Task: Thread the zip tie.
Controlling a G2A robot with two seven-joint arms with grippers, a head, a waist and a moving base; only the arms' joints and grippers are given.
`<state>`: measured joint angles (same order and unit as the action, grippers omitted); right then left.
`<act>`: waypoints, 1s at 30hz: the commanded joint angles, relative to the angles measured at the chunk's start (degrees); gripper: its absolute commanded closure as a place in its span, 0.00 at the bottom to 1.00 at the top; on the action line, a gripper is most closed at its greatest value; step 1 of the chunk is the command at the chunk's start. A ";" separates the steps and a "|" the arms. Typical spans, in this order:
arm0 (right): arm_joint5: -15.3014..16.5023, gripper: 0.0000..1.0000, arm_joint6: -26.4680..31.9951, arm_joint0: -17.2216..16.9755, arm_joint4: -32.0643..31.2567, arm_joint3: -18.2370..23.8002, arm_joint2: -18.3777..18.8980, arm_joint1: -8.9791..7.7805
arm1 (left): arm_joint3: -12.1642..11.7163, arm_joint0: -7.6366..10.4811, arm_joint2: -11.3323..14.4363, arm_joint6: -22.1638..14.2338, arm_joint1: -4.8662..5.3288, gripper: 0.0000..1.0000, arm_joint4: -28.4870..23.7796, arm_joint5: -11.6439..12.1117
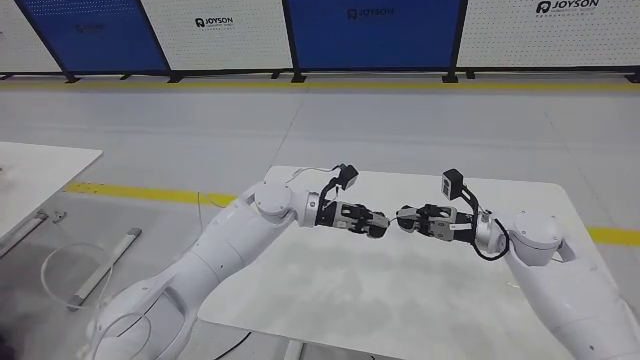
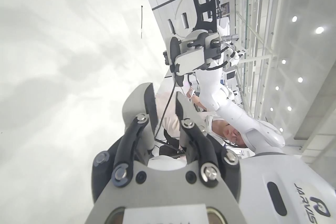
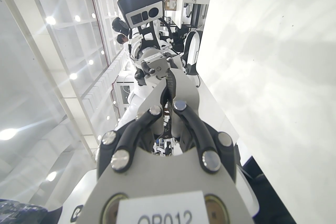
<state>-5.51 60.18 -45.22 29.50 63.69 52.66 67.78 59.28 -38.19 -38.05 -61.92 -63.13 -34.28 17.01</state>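
Two robot arms meet nose to nose above a white tabletop (image 1: 330,300). The right end effector (image 3: 169,75) has its fingers pressed together and appears to pinch one end of a thin black zip tie (image 2: 165,107), holding it steady in mid-air. The tie's free length runs between the spread fingers of the left end effector (image 2: 164,93), lying close along one finger pad; it is probably offered there so that the left arm can take it for threading. Whether the tail has entered the head is too small to tell. There are two end effectors and two black ties. The second tie (image 2: 141,21) lies flat on the tabletop, well apart.
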 commanded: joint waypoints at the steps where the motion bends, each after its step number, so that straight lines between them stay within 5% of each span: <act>1: 0.00 1.00 0.00 0.00 0.00 0.00 0.00 0.00 | -0.14 0.06 0.01 -0.23 -0.13 0.91 -0.06 0.00; 7: 0.00 1.00 0.00 0.00 0.00 0.00 0.00 0.00 | -0.69 0.27 -0.01 -0.96 -0.57 1.00 -0.47 -0.25; 21: 0.05 1.00 -0.31 -0.16 -0.01 0.07 0.01 0.00 | -1.23 0.13 -0.32 -2.33 -1.17 1.00 -0.34 -0.14; 22: 0.18 0.52 -1.40 -0.79 -0.19 0.59 0.19 -0.03 | -1.19 0.09 -0.27 -2.80 -1.19 1.00 -0.25 -0.63; 23: 0.37 0.52 -2.17 -1.12 -0.45 0.78 0.56 -0.12 | -1.17 0.11 -0.20 -3.31 -1.19 1.00 -0.20 -1.31; 24: 0.52 0.00 -2.71 -1.53 -0.47 0.91 1.01 -0.23 | -1.09 0.13 -0.17 -3.91 -1.19 1.00 -0.32 -1.94; 30: 1.99 0.00 -1.52 -4.44 -0.90 1.78 5.13 -1.61 | -1.39 0.67 0.09 -7.75 -1.00 1.00 1.24 -4.92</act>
<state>-3.79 58.49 -49.06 28.67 65.19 56.89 66.45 58.06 -37.68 -38.04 -68.89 -64.18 -33.45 12.63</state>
